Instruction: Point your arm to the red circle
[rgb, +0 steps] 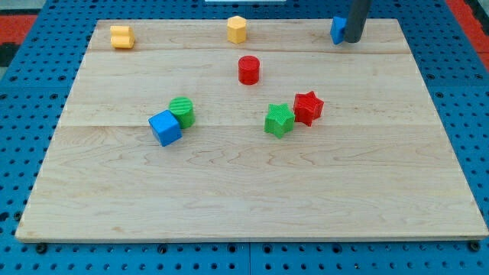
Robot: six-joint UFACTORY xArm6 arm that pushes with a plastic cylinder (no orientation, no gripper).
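Pale wood is making up the board [252,206], and its near half, toward the view's bottom, is lying bare from edge to edge, giving wide room for sliding. Further up, a blue cube [165,127] is sitting touching a green cylinder [182,112] left of centre, while a green star [280,120] is pressing against a red star [309,107] right of centre. Beyond them, the red circle [248,69] is standing alone, open board lying all around it, well apart from both pairs. Along the far edge, a yellow block [121,37] is resting near the view's top left, a yellow hexagon-like block [237,29] is sitting near the top middle, and a blue block [337,30] is lying at the top right. The rod's tip [352,40] is touching that blue block's right side, well to the right of and beyond the red circle; the rod carries no claw and is holding nothing. Blue pegboard [23,114] is surrounding the board.
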